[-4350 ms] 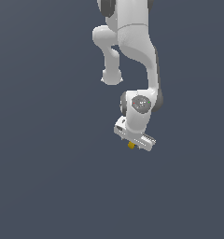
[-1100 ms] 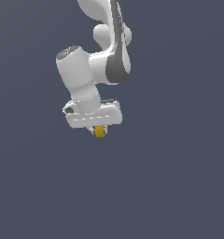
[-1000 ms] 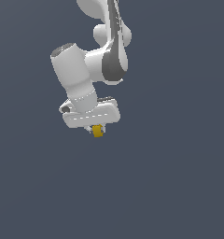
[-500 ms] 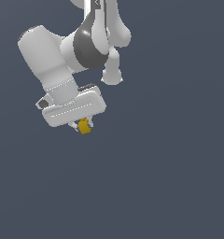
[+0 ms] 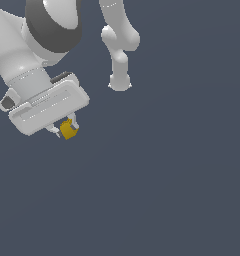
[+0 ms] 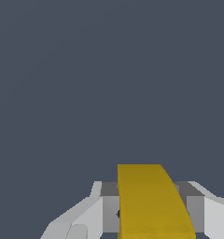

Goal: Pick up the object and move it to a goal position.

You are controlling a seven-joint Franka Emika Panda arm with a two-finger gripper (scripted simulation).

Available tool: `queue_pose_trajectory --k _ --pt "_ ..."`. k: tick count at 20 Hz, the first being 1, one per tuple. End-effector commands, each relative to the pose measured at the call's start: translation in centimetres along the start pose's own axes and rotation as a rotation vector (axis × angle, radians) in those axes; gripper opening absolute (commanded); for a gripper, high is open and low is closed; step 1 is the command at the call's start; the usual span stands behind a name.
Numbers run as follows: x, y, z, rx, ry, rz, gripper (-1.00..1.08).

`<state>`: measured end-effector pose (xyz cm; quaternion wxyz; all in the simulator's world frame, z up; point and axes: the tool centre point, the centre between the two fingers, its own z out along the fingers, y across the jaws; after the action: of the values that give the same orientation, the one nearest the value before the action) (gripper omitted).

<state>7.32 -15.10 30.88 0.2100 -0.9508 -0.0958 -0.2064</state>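
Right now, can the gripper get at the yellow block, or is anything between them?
Yes, it seems to be there already: the gripper has its fingers closed on either side of the yellow block, with nothing between them. The wrist view shows the block sitting between the fingers.

My arm reaches down from the upper part of the exterior view, wrist tilted — my gripper (image 5: 65, 128) hangs in mid-air, jaws closed on the yellow object (image 5: 68, 129), fingers (image 6: 88, 214) flanking it.
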Motion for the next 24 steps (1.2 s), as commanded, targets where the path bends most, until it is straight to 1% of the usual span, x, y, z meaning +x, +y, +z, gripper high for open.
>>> queue_pose_trajectory --k 1,7,13,18,24 --pt "0.9 0.8 -1.5 0.028 0.013 -0.038 -1.00" --pt "2.6 2.5 -4.3 0.082 0.037 -0.110 -1.00" --pt "4.1 3.8 -6.5 0.124 0.055 -0.165 -1.00" --pt "5.0 4.6 -7.6 0.149 0.064 -0.195 -1.00" --pt "5.6 5.1 -8.4 0.166 0.071 -0.216 -1.00"
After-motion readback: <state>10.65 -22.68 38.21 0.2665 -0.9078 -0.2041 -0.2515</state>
